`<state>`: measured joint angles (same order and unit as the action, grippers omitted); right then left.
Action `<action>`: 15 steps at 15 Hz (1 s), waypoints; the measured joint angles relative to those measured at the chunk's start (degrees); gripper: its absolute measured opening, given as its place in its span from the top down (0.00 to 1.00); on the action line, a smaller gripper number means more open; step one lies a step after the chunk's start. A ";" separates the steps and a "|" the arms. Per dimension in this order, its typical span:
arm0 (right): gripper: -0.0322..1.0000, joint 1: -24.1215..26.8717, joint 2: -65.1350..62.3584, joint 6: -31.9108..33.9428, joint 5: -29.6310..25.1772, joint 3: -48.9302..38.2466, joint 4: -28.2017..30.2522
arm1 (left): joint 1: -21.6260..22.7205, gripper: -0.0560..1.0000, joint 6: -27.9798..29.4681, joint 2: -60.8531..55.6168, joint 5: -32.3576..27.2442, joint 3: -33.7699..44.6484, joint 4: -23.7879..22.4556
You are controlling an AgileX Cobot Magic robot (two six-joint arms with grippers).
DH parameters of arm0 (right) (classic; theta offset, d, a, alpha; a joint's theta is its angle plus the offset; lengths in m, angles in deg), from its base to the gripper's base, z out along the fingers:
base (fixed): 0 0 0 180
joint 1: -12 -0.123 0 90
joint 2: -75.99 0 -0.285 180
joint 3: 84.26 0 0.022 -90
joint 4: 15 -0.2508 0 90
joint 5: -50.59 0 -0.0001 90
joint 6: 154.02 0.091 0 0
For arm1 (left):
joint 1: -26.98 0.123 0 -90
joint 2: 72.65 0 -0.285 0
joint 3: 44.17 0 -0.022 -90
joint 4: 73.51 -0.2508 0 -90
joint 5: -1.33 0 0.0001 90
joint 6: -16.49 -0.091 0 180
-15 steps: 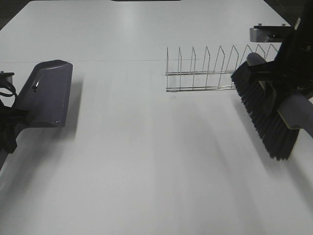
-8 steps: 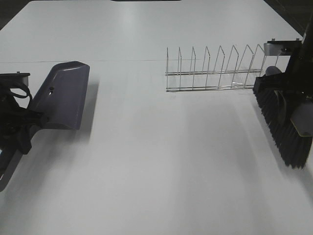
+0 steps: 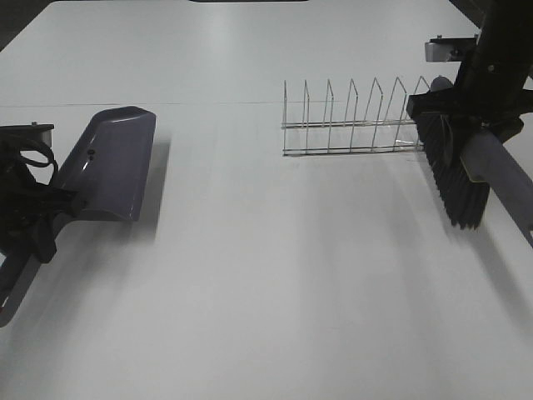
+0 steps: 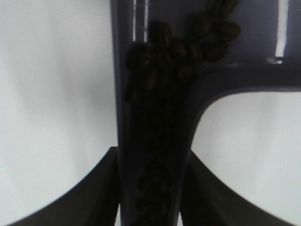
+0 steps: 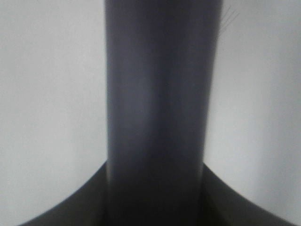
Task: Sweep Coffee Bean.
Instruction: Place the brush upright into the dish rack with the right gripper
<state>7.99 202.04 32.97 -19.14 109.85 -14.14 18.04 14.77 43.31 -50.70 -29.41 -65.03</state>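
Over the white table (image 3: 250,317), the left gripper (image 3: 37,208) is pinched on the handle of the purple plastic dustpan (image 3: 112,162). The small dark oval coffee beans (image 4: 164,61) lie inside it, piled along the handle's channel. Farther right, the right gripper (image 3: 487,83) clamps the grey-handled brush with black bristles (image 3: 454,175), near the end of the thin wire rack (image 3: 350,125).

Table (image 3: 266,275) centre lies open; wire rack (image 3: 350,125) beside brush (image 3: 454,179).
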 joint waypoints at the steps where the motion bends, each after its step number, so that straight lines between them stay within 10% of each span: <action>1: 0.69 0.00 1.89 0.00 0.00 2.58 0.92 | 0.00 0.64 0.00 0.00 0.00 0.00 0.00; 15: 0.69 0.00 20.00 -5.44 -0.80 25.50 1.32 | 0.00 0.64 0.00 0.00 0.00 0.00 0.11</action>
<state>7.99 222.03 27.53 -19.95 135.34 -12.82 18.04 14.77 43.31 -50.70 -29.41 -64.92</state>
